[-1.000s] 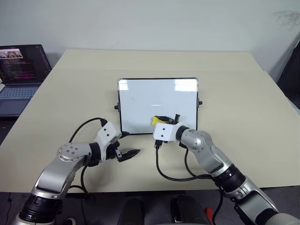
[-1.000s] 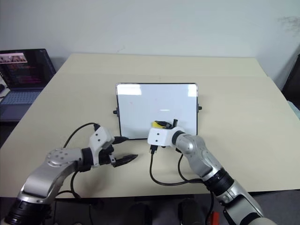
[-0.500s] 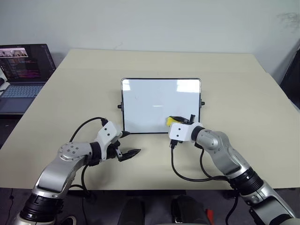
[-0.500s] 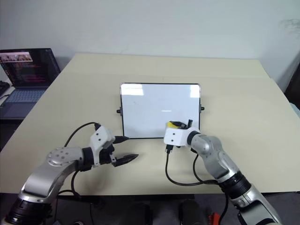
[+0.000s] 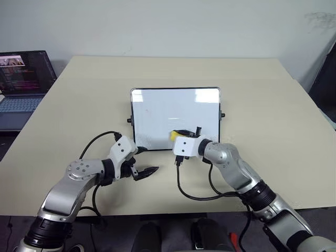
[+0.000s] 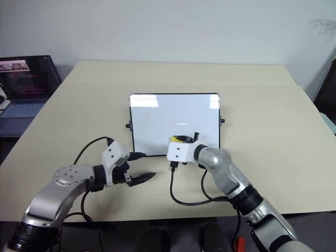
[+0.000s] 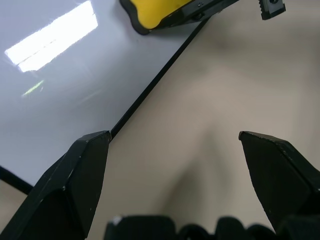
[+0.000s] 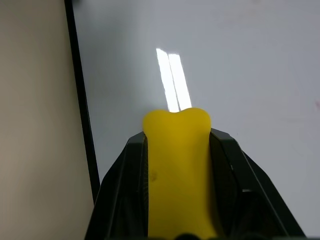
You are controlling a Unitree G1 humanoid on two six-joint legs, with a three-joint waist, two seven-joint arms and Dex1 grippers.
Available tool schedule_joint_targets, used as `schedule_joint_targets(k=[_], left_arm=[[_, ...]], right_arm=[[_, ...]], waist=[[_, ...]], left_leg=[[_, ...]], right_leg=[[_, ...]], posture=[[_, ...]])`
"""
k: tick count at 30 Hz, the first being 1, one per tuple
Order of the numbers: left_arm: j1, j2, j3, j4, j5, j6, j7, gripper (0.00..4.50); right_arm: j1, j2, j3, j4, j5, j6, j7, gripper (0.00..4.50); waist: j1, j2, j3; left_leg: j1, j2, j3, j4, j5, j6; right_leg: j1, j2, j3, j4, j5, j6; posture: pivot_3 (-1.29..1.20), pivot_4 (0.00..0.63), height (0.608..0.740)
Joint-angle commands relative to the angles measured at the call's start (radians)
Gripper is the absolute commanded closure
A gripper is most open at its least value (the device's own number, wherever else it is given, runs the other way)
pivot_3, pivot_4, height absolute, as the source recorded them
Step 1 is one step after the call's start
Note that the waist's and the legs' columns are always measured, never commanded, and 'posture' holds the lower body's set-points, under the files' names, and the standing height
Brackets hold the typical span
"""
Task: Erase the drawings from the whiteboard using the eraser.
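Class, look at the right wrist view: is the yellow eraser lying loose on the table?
No, the right gripper's fingers clamp the eraser over the whiteboard.

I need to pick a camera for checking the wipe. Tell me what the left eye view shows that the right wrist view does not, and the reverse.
Left eye view alone: the whole whiteboard with its black side knobs, the laptop off the table's left edge, and the open left gripper at the board's near left corner. Right wrist view alone: the black fingers clamped on both sides of the eraser. Both: yellow eraser over the white surface, black frame, tan table.
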Motion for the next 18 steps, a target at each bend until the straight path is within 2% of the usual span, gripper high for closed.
schedule_joint_targets(k=[1,5,18], left_arm=[[-0.001,0.003,0.009,-0.029,-0.002,-0.003,0.001,0.00],[-0.004,0.004,0.009,-0.029,-0.003,-0.002,0.000,0.00],[-0.042,-0.016,-0.010,-0.016,-0.013,0.007,-0.009,0.00]], right_arm=[[-0.026,0.016,0.010,0.009,-0.006,-0.020,0.002,3.20],[-0.012,0.005,0.003,0.011,-0.008,-0.016,0.005,3.20],[0.119,-0.183,-0.154,-0.104,0.065,0.072,0.075,3.20]], waist=[[0.000,0.000,0.000],[0.000,0.000,0.000],[0.009,0.000,0.000]], left_leg=[[0.000,0.000,0.000,0.000,0.000,0.000],[-0.002,-0.001,0.000,0.000,0.000,0.000],[-0.002,-0.001,-0.001,0.001,0.000,0.000]], right_leg=[[0.000,-0.001,0.000,0.000,0.001,-0.002],[-0.001,-0.001,0.000,-0.001,0.001,-0.002],[0.000,-0.002,-0.001,-0.001,-0.001,0.002]], posture=[[0.00,0.150,0.740],[0.00,0.150,0.740],[0.00,0.150,0.740]])
